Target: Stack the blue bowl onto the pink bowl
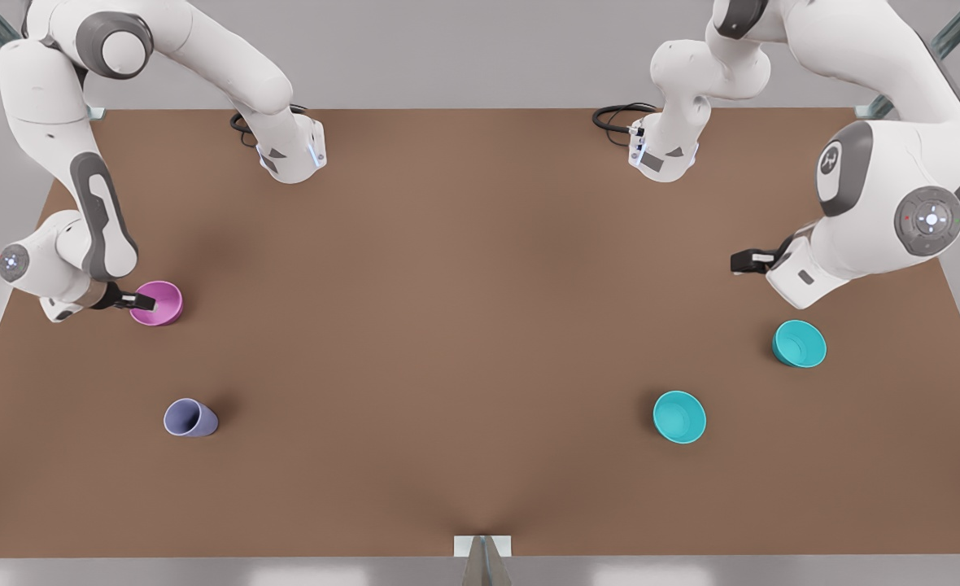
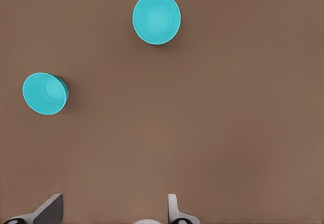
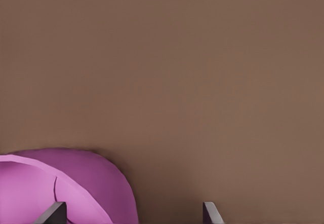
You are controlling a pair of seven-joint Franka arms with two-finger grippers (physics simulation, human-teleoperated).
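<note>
With my left end effector (image 1: 744, 261) spread wide above the bench (image 1: 464, 342), I should drop it squarely over the nearer small teal plastic bowl (image 1: 800, 343) just ahead, while my right end effector (image 1: 145, 302), also spread, closes on the rim of the small magenta-pink plastic bowl (image 1: 159, 303) and carries it to the middle of the bench.

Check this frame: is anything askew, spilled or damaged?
Nothing looks spilled or damaged. One oddity: the right gripper sits at the pink bowl with its jaws open and the bowl well off-centre to them. The left gripper waits with open jaws above the table, near one blue bowl. The other blue bowl and the lavender cup stand apart.
</note>
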